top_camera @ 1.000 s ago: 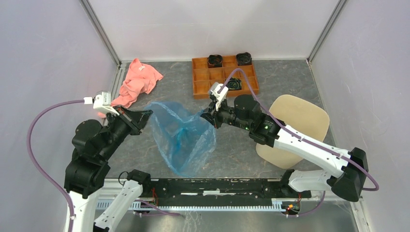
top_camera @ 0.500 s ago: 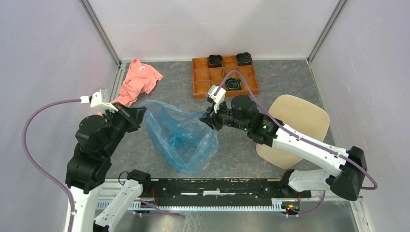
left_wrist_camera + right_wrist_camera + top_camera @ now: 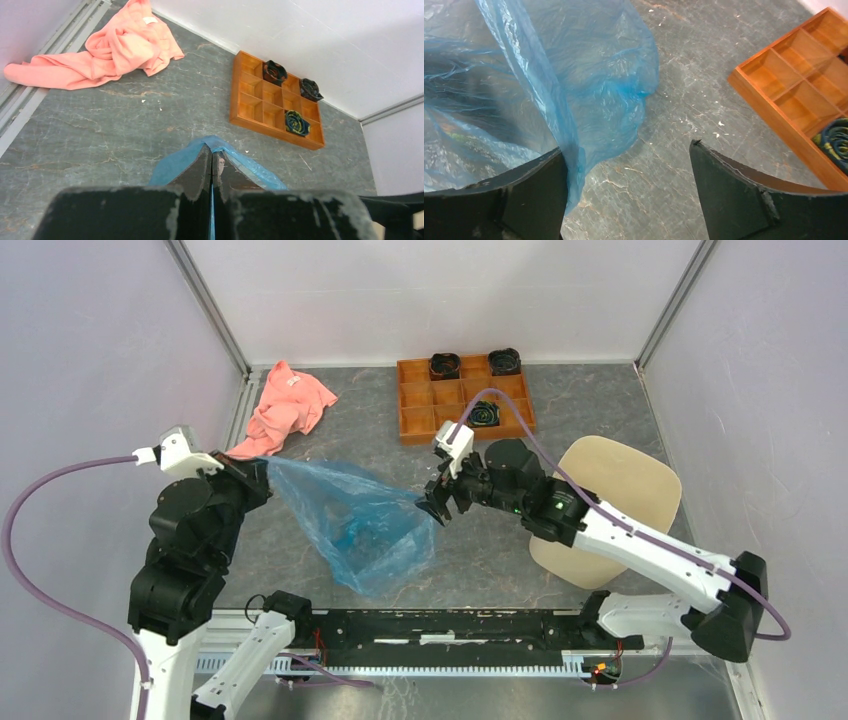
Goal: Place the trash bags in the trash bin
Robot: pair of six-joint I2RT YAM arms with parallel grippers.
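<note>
The light-blue trash bag [image 3: 352, 522] hangs stretched between the two arms above the grey floor. My left gripper [image 3: 262, 466] is shut on its upper left corner, and in the left wrist view the blue film [image 3: 172, 167] wraps round the closed fingertips of the left gripper [image 3: 211, 150]. My right gripper [image 3: 434, 506] stands open at the bag's right edge. In the right wrist view the bag [image 3: 574, 75] drapes against the left finger's inner side, with nothing else between the jaws of the right gripper [image 3: 625, 147]. The beige trash bin [image 3: 630, 476] sits at the right, partly behind the right arm.
A salmon-pink cloth [image 3: 285, 408] lies at the back left by the wall rail. An orange-brown compartment tray [image 3: 462, 400] with dark rolled items stands at the back centre, also seen as the tray [image 3: 804, 75] close to the right gripper. White walls enclose the floor.
The right gripper has opened and let go of the bag's right edge. The left arm has pulled its corner to the left, drawing the bag out.
</note>
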